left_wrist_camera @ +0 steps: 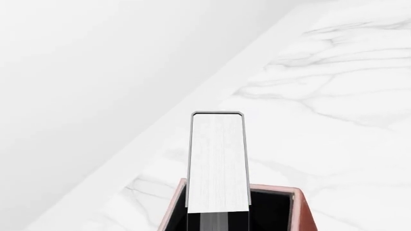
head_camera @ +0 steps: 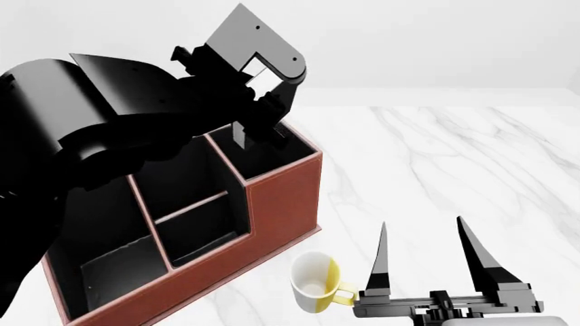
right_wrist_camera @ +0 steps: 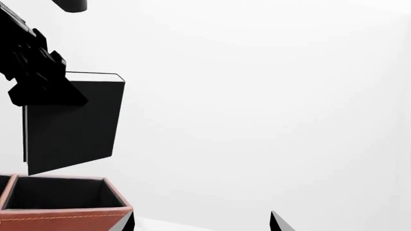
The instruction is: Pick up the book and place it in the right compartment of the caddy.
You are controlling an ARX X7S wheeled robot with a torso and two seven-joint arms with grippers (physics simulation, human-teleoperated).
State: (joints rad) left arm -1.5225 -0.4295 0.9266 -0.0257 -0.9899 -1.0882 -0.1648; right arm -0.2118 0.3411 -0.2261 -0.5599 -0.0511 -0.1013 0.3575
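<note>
My left gripper (head_camera: 252, 117) is shut on the book (head_camera: 243, 138) and holds it upright over the far end of the caddy (head_camera: 282, 204). In the right wrist view the book's black cover (right_wrist_camera: 72, 126) hangs with its lower edge just above the rim of the right compartment (right_wrist_camera: 59, 193). The left wrist view shows the book's white page edges (left_wrist_camera: 218, 161) facing up over that black-lined compartment (left_wrist_camera: 276, 211); the jaws themselves are hidden there. My right gripper (head_camera: 422, 225) is open and empty, low over the marble near the mug; its fingertips (right_wrist_camera: 275, 219) show in its wrist view.
A white mug (head_camera: 314, 282) with a yellow inside and handle stands just in front of the caddy, to the left of my right gripper. The white marble table (head_camera: 453, 170) stretches right and back to a plain white wall. My left arm hides the caddy's back left.
</note>
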